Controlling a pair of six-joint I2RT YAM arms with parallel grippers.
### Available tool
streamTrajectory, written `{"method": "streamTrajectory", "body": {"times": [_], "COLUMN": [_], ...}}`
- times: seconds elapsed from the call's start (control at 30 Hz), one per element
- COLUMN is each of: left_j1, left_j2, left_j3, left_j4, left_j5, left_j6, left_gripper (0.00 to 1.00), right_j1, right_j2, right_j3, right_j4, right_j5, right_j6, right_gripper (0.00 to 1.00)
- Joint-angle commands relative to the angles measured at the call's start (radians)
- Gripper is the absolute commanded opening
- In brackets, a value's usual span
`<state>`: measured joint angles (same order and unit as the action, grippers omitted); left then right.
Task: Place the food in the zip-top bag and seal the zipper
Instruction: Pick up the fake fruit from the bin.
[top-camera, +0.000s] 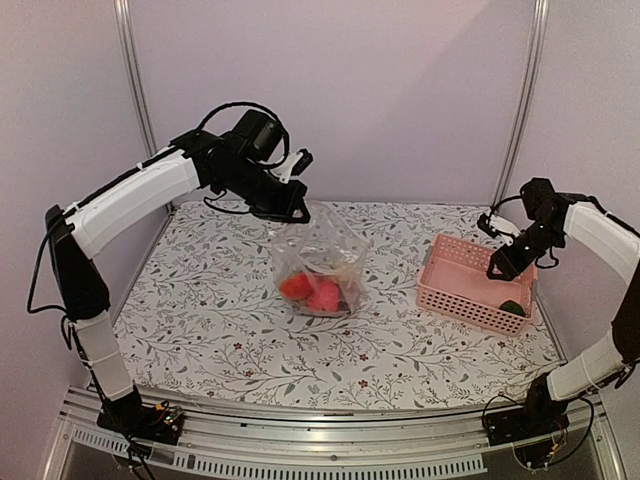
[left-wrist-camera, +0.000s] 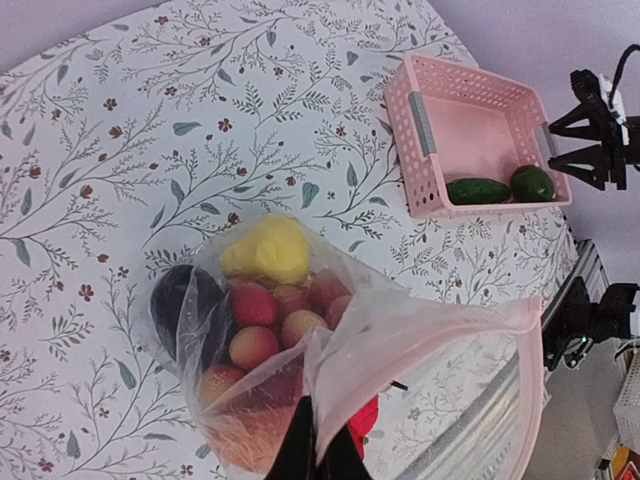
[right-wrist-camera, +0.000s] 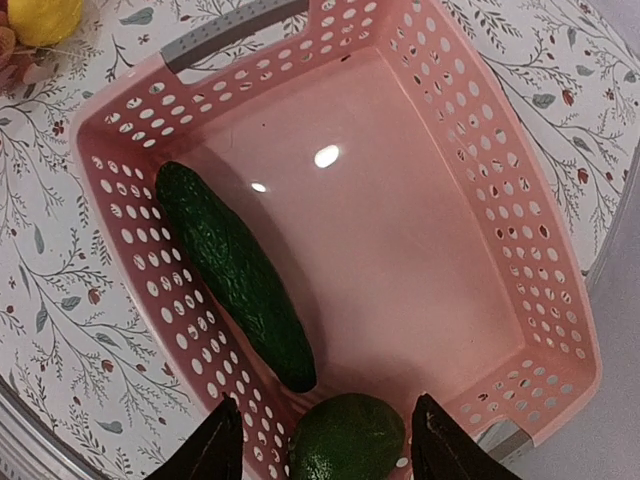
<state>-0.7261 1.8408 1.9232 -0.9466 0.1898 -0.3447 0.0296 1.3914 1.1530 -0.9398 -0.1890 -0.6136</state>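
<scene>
The clear zip-top bag (top-camera: 322, 262) stands mid-table, held up by its upper edge. It holds a yellow lemon (left-wrist-camera: 266, 250), a dark purple eggplant (left-wrist-camera: 180, 297) and several red and orange pieces (left-wrist-camera: 252, 305). My left gripper (left-wrist-camera: 318, 452) is shut on the bag's edge; it shows in the top view (top-camera: 290, 205) above the bag. The whitish-pink zipper strip (left-wrist-camera: 528, 385) runs along the open mouth. My right gripper (right-wrist-camera: 325, 445) is open above the pink basket (right-wrist-camera: 130, 130), still well above a round green fruit (right-wrist-camera: 347, 437) next to the long green cucumber (right-wrist-camera: 238, 272).
The pink basket (top-camera: 450, 255) sits at the right of the floral table, close to its right edge. The right arm (top-camera: 590, 225) reaches over it from the right. A metal rail (top-camera: 320, 420) runs along the near edge.
</scene>
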Motion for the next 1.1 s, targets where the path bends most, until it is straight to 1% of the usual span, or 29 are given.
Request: {"method": "streamTrajectory", "body": {"times": [0.0, 0.1, 0.2, 0.27, 0.33, 0.67, 0.9, 0.97, 1.07], "left_j1": [0.013, 0.013, 0.013, 0.013, 0.012, 0.011, 0.009, 0.009, 0.010], "left_j2": [-0.003, 0.000, 0.005, 0.004, 0.003, -0.001, -0.002, -0.001, 0.003], "left_j3": [-0.017, -0.020, -0.023, -0.027, -0.027, -0.031, -0.041, -0.042, -0.040], "left_j4": [0.009, 0.009, 0.006, 0.007, 0.006, 0.009, 0.024, 0.027, 0.028], "left_j5": [-0.004, -0.003, 0.003, 0.003, 0.005, 0.010, 0.017, 0.018, 0.019], "left_j6": [0.000, 0.005, 0.006, 0.007, 0.006, -0.007, -0.010, -0.009, -0.007], "left_gripper": [0.00, 0.00, 0.00, 0.00, 0.00, 0.00, 0.00, 0.00, 0.00], "right_j1": [-0.091, -0.129, -0.135, -0.135, -0.135, -0.137, -0.137, -0.137, -0.137], "right_j2": [0.024, 0.042, 0.061, 0.071, 0.081, 0.144, 0.178, 0.189, 0.208], "right_j3": [-0.020, -0.027, -0.036, -0.050, -0.066, -0.120, -0.147, -0.147, -0.129], "right_j4": [-0.037, -0.042, -0.052, -0.052, -0.051, -0.051, -0.046, -0.030, -0.019], "right_j5": [0.073, 0.077, 0.066, 0.056, 0.066, 0.123, 0.177, 0.184, 0.173], "right_j6": [0.018, 0.016, 0.020, 0.019, 0.018, 0.022, 0.033, 0.047, 0.079], "right_gripper": [0.58, 0.59, 0.61, 0.66, 0.68, 0.70, 0.73, 0.72, 0.62]}}
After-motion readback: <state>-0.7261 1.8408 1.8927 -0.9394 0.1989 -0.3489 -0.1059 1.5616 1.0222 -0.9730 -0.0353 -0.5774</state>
